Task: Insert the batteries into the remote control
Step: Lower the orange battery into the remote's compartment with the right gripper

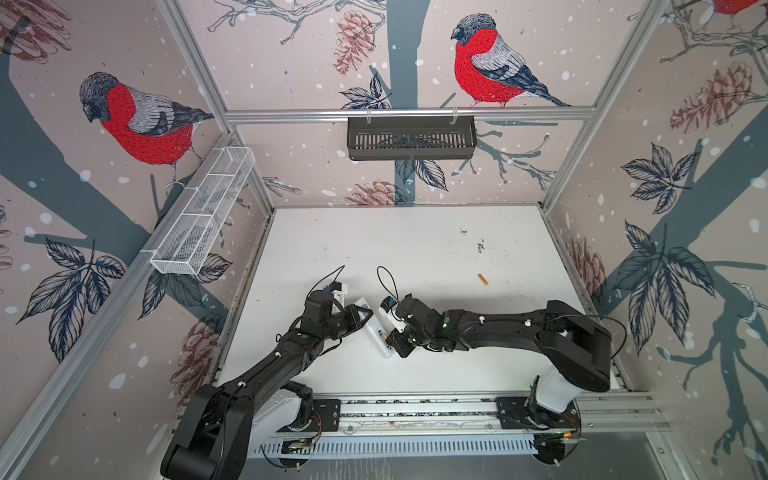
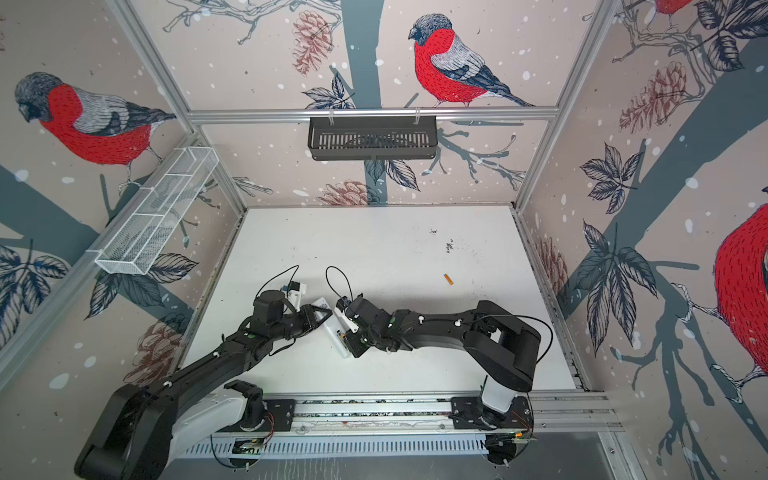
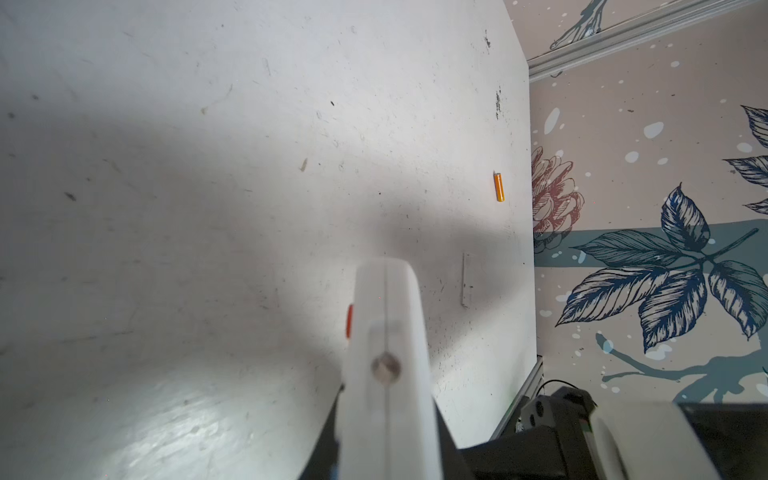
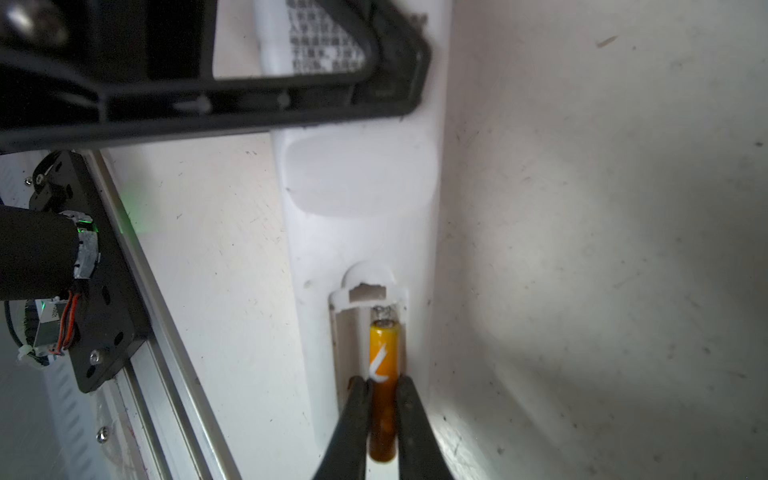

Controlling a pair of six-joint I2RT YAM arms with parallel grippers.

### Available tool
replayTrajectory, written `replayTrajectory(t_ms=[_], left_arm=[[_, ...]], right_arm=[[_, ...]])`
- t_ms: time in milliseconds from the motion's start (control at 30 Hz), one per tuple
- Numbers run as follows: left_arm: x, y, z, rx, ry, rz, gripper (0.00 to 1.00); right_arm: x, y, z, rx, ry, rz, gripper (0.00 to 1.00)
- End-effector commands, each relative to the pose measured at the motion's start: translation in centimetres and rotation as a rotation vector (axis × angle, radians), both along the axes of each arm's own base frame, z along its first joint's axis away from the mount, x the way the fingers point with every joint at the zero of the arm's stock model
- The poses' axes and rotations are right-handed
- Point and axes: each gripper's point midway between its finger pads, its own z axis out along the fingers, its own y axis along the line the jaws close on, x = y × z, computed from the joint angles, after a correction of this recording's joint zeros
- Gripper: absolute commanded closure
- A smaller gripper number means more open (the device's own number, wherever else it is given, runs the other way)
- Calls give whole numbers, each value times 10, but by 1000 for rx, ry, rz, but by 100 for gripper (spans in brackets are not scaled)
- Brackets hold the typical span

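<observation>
Left claw (image 1: 360,316) clamps the remote control's (image 1: 382,345) far end, steadying it back-up; right claw (image 4: 382,384), closed on a battery (image 4: 384,349), seats it in the open bay (image 4: 345,349), apparently against the spring (image 4: 384,312); second battery (image 1: 482,279) lies well right of the remote control

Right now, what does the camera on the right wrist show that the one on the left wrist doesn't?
Only the right wrist view: a small orange cylindrical battery pinched between the right arm's black jaws, lying in the open bay of the slim white plastic remote control, with printed text further up its back.
Only the left wrist view: a second orange battery lying loose on the scuffed white tabletop, and a red button at the remote's side.
Both: that remote and that tabletop.
</observation>
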Motion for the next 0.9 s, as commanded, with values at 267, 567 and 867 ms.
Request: replayTrajectory(t_ms=[267,567,867], left_arm=[[-1,16,-21,104,39,36,100],[-1,16,-23,106,50,36,100],[0,17,-23,108,53,39,100]], right_arm=[[10,-2,-14,-49,49,-66,83],[9,-5,-5,-37,30,-64,75],[0,-12,-11,-61,34,-45,74]])
